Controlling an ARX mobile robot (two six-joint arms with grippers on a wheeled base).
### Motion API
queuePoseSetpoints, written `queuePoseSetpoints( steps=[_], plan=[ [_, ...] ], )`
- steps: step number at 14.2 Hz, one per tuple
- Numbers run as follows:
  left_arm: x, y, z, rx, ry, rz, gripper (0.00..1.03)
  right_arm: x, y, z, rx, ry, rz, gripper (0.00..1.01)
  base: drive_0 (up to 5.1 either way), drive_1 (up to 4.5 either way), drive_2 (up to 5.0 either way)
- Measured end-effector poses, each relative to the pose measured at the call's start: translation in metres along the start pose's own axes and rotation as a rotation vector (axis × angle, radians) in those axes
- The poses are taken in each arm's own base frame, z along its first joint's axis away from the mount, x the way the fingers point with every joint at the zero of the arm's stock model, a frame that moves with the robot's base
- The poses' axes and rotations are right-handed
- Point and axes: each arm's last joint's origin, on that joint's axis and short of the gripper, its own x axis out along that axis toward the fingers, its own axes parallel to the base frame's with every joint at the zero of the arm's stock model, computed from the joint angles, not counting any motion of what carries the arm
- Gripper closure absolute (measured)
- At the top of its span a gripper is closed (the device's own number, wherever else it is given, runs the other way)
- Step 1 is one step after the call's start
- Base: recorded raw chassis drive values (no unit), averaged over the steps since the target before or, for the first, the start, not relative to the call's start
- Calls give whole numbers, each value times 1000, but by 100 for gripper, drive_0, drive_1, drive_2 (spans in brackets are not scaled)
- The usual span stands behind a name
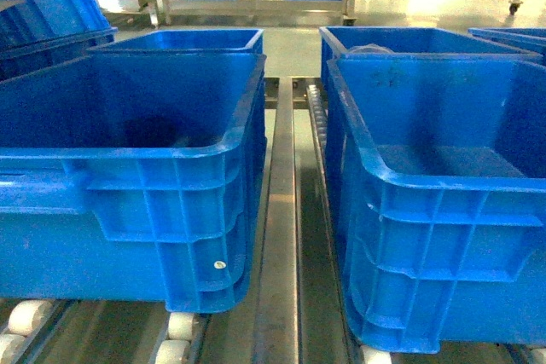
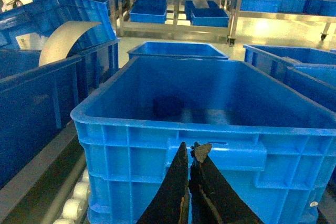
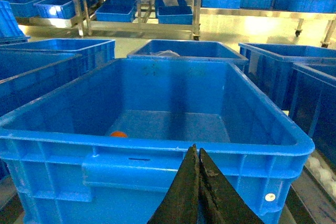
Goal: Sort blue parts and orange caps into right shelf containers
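From my head camera I see two big blue crates side by side on a roller conveyor: the left crate (image 1: 128, 168) and the right crate (image 1: 444, 202), both open-topped with thick rolled rims. Between them runs a narrow gap over the metal conveyor rail (image 1: 281, 236), the only open lane at rim height. Behind each sits another blue crate, close to its back wall. White rollers (image 1: 26, 317) show under the left crate's front edge.

My right wrist camera looks over the near rim into the right crate, whose floor is mostly bare. One orange cap (image 3: 118, 134) lies on that floor, toward the near left corner. I cannot make out any blue parts against the blue plastic.

The left gripper (image 2: 190, 153) hangs just outside the left crate's front wall, below the rim, fingers pressed together, holding nothing that I can see. The right gripper (image 3: 196, 153) sits likewise outside the right crate's near wall, fingers together, nothing between them.
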Motion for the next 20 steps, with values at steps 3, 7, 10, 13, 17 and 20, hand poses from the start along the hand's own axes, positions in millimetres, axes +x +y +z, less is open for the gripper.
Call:
queuePoseSetpoints(
  steps=[3,7,10,13,17,20],
  plan=[
    [-5,0,-3,0,30,4,101,-10,0,-3,0,13,1,100,0,0,0],
    [-11,0,-3,4,11,2,101,-10,0,-3,0,5,0,100,0,0,0],
    [-11,0,-3,4,14,2,77,-10,0,-2,0,2,0,74,0,0,0],
    [-11,0,-3,4,14,2,46,-10,0,-2,0,2,0,45,0,0,0],
    [-11,0,-3,5,14,2,3,-10,0,-2,0,3,0,1,0,0,0],
    [-11,0,-3,5,14,2,5,-10,0,-2,0,3,0,3,0,0,0]
  ],
)
